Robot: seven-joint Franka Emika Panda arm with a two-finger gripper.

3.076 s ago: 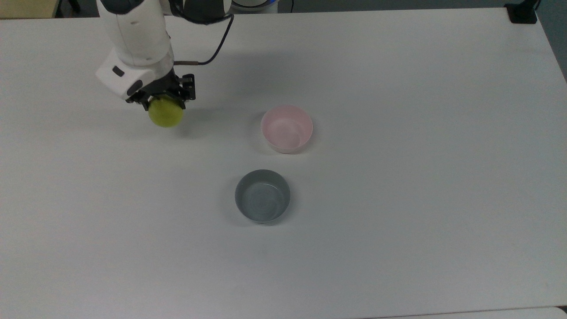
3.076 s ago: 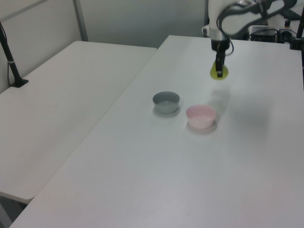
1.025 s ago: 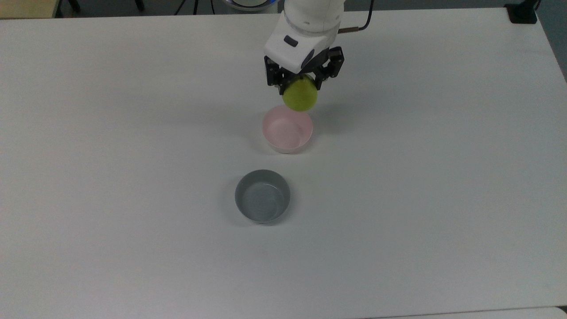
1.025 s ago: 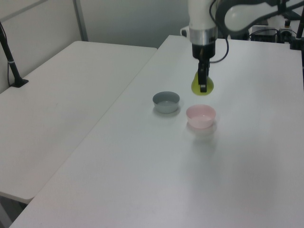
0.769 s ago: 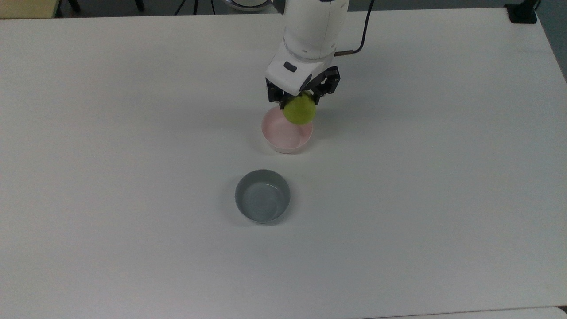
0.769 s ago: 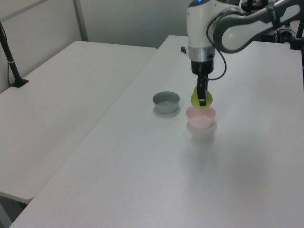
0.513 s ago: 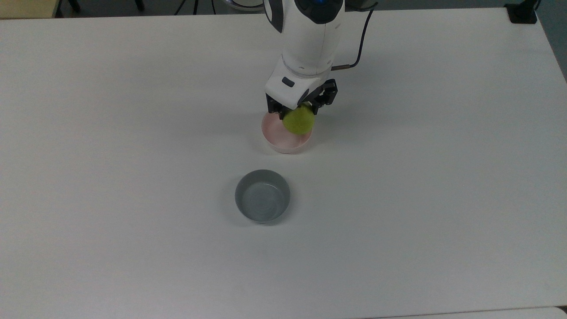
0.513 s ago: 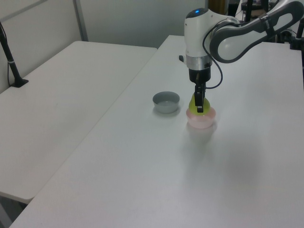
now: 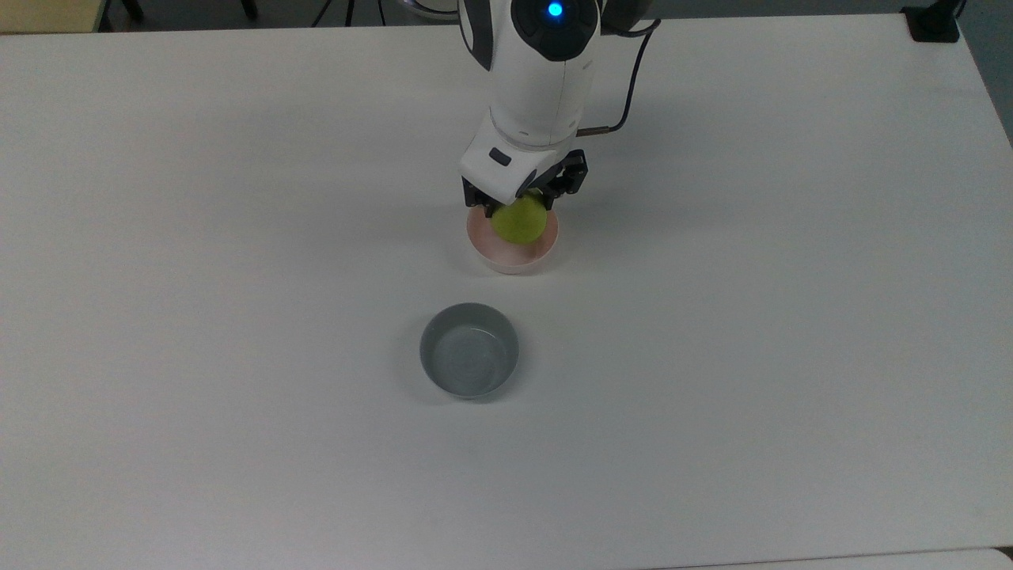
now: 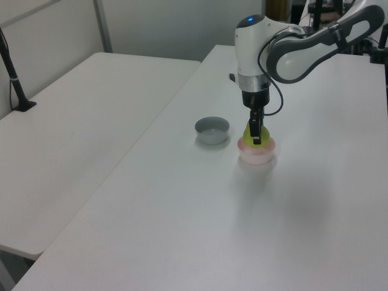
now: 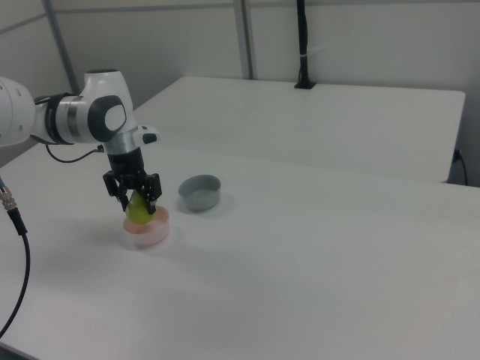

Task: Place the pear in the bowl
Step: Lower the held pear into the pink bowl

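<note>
The gripper [image 9: 518, 207] pinches the pear [image 9: 519, 221] directly above the pink bowl [image 9: 512, 258], near the table's [image 9: 237, 237] centre, toward its arm-side edge. The fruit sits low within the rim; release appears due. The grey bowl [image 9: 469, 350] stands apart.

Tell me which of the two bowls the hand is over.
The pink bowl, under the hand that grips the pear. The grey bowl sits apart with nothing in it.
</note>
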